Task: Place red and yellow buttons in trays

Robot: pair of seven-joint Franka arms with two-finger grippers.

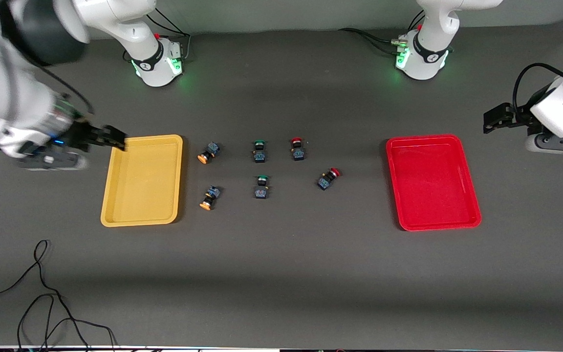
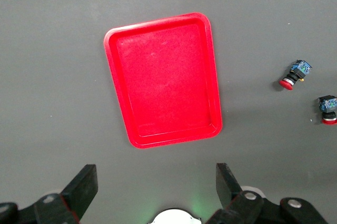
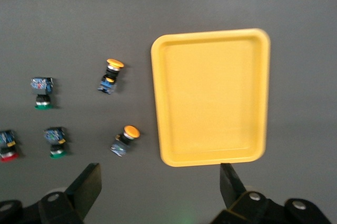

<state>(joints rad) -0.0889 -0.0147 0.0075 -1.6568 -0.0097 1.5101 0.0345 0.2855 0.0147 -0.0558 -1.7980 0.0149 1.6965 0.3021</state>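
The yellow tray (image 1: 142, 181) lies toward the right arm's end of the table and the red tray (image 1: 433, 182) toward the left arm's end; both are empty. Between them lie two yellow-capped buttons (image 1: 208, 152) (image 1: 208, 197) and two red-capped buttons (image 1: 297, 149) (image 1: 329, 178). My right gripper (image 1: 111, 138) is open and empty, raised over the yellow tray's corner nearest its base; its wrist view shows the tray (image 3: 210, 95) and both yellow buttons (image 3: 111, 75) (image 3: 125, 140). My left gripper (image 1: 494, 120) is open and empty, raised over bare table beside the red tray (image 2: 163, 79).
Two green-capped buttons (image 1: 260, 150) (image 1: 261, 187) lie in the middle between the yellow and red ones. A black cable (image 1: 42, 298) loops on the table near the front camera at the right arm's end. The arm bases (image 1: 157, 61) (image 1: 421, 58) stand along the table's back edge.
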